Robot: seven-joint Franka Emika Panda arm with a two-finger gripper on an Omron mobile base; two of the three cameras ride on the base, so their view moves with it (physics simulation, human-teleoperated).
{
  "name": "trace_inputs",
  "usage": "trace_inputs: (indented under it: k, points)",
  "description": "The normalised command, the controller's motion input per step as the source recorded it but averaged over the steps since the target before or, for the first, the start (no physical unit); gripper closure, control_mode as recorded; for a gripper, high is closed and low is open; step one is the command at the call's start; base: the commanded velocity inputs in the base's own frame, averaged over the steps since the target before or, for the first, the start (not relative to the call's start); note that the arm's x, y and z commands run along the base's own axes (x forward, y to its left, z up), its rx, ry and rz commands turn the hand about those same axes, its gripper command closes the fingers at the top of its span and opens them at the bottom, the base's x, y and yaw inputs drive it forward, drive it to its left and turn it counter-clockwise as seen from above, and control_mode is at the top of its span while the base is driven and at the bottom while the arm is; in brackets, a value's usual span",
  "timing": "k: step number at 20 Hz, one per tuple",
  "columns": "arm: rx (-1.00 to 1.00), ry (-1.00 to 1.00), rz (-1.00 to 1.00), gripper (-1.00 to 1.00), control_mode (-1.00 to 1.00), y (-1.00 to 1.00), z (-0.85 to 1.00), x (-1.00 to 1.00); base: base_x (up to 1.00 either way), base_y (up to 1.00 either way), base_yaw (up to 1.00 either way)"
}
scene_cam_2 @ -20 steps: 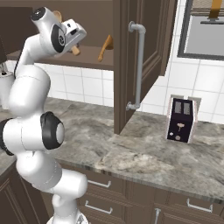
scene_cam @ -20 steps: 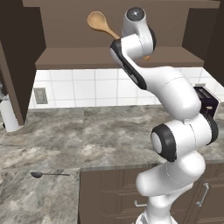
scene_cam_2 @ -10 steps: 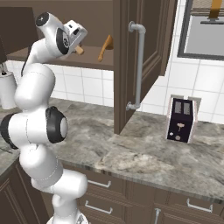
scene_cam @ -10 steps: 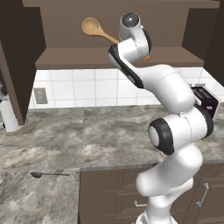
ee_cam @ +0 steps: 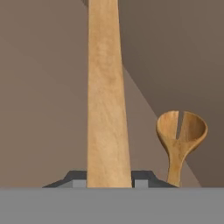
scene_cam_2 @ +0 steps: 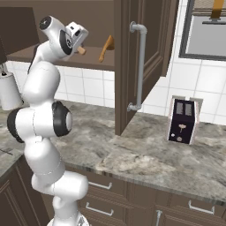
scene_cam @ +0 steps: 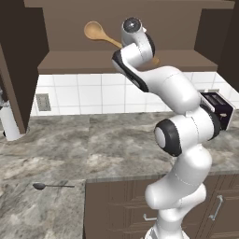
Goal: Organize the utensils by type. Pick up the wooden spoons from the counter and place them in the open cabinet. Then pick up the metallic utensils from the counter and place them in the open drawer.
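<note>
The grey-brown marbled counter (scene_cam: 116,140) is seen carrying a thin dark utensil (scene_cam: 51,186) at its near left, a white cylinder (scene_cam: 10,122) at the far left and a dark toaster (scene_cam_2: 183,120) at the right. A wooden spoon (scene_cam_2: 106,47) is laid on the open cabinet's shelf (scene_cam_2: 95,63).

A black toaster (scene_cam_2: 183,121) stands by the white tiled wall (scene_cam: 93,93). A paper towel roll (scene_cam: 10,122) stands at the far left, near a wall outlet (scene_cam: 43,102).
</note>
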Motion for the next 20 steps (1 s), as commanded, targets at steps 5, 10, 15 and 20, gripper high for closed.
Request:
trace_inputs:
  k: [5,10,15,20]
  points:
    - [0.00,0.00,0.00,1.00,-1.00,0.05,-0.04,0.46,0.00,0.00,0.00]
    - [-0.01,0.00,0.00,1.00,-1.00,0.07,-0.05,0.33,0.00,0.00,0.00]
    - [-0.02,0.00,0.00,1.00,-1.00,0.10,-0.04,0.22,0.00,0.00,0.00]
    - [-0.03,0.00,0.00,-1.00,-1.00,0.11,0.00,0.08,0.00,0.00,0.00]
